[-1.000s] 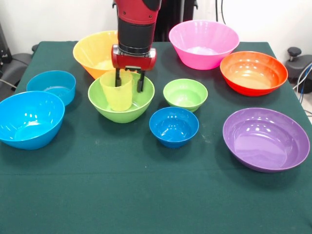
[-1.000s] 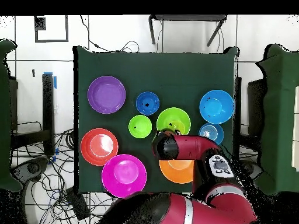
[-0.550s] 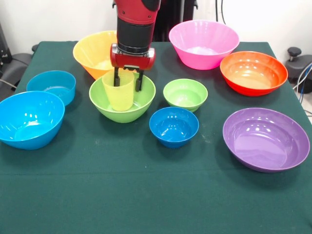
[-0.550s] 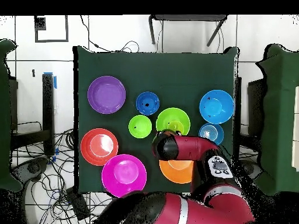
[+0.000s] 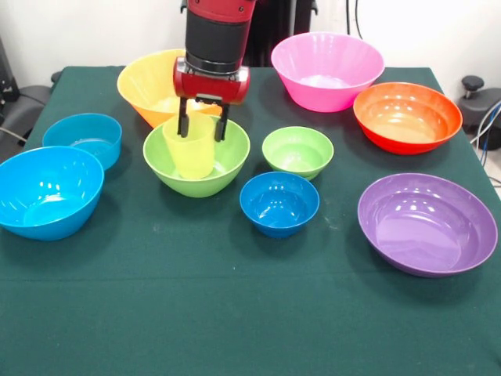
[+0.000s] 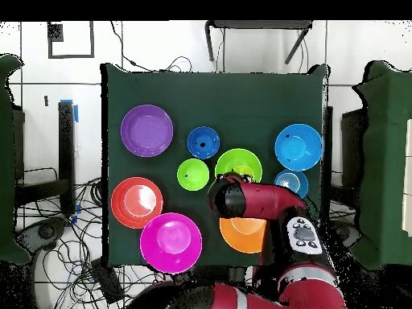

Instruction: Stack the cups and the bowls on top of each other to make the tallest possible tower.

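1. Front view: my tower is barely begun. The pale yellow tumbler (image 5: pixel 190 146) stands upright inside the large lime-green bowl (image 5: pixel 196 157), and that pair is the only stack on the worktop (image 5: pixel 235 305).
2. Front view: every other bowl sits alone: the orange-yellow bowl (image 5: pixel 149 84) just behind the stack, the pink bowl (image 5: pixel 327 70), the red-orange bowl (image 5: pixel 407 116), the purple bowl (image 5: pixel 427 223), the small green bowl (image 5: pixel 297 152), the small dark-blue bowl (image 5: pixel 279 203), the big blue bowl (image 5: pixel 48 192) and the small light-blue bowl (image 5: pixel 83 138). I judge nearly all the stacking remains.
3. Front view: my end effector (image 5: pixel 203 125) hangs over the tumbler's rim, its two dark fingers spread to either side of the rim. I cannot tell whether they touch the plastic; they do not look pressed in on it.
4. Overhead view: my arm covers the near edge of the large lime-green bowl (image 6: pixel 241 163) and hides the end effector, so this view adds nothing on the grip. The remaining bowls lie around it, some of them touching or nearly so.
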Action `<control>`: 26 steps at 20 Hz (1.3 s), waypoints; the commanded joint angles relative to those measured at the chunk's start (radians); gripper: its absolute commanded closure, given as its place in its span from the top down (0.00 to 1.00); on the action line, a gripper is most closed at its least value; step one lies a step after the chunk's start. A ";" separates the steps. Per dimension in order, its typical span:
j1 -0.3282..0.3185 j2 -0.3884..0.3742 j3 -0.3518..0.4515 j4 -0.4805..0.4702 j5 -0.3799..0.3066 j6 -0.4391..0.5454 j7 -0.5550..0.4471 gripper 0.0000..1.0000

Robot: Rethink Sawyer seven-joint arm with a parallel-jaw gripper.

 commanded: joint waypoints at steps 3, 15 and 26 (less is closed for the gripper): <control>0.041 -0.043 0.069 0.010 0.059 0.132 0.120 1.00; 0.120 -0.093 0.046 0.038 0.157 0.214 0.163 1.00; 0.219 -0.020 0.053 -0.029 0.269 0.145 0.228 1.00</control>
